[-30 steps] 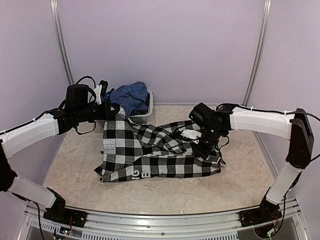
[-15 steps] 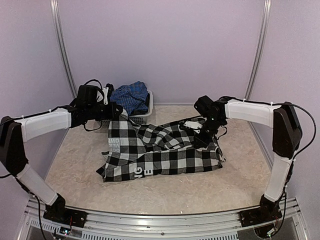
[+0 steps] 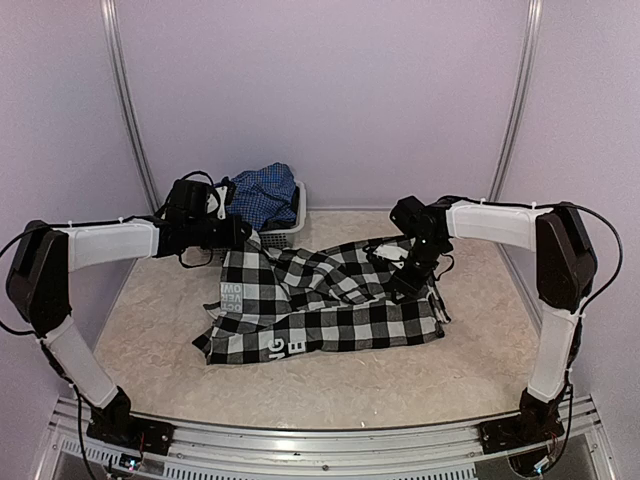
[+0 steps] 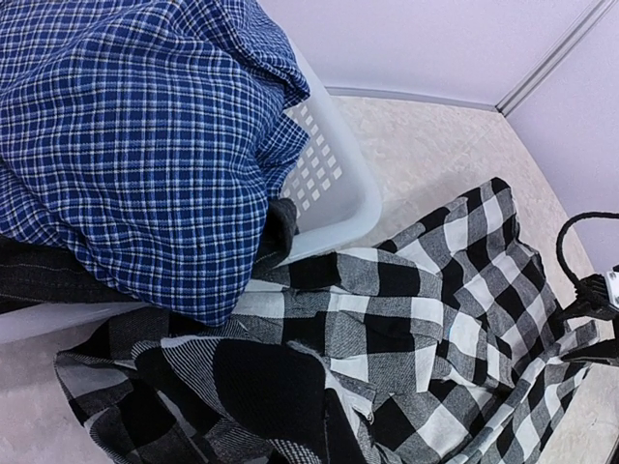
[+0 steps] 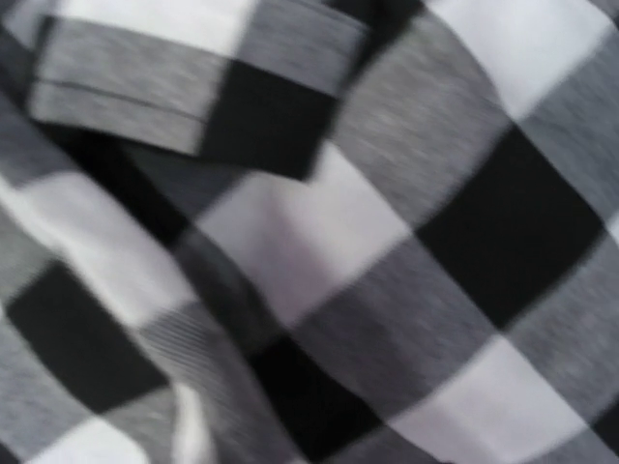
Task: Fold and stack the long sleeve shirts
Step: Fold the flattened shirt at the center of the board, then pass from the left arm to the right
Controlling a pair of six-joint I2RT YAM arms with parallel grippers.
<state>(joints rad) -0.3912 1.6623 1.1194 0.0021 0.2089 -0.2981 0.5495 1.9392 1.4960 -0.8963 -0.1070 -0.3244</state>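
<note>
Black-and-white shirt (image 3: 330, 305), left arm (image 3: 110, 243) outstretched, pincer (image 3: 238, 236) clamping corner

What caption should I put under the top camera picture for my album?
Left claw at a checked shirt's far edge, right claw over its right part; blue shirt heaped in the basket.

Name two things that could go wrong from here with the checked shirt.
1. The left gripper holds a corner of the black-and-white shirt beside the white basket; a pull may snag the basket or drag the overhanging blue shirt out.
2. The black-and-white shirt lies bunched, so a fold now may come out crooked.
</note>
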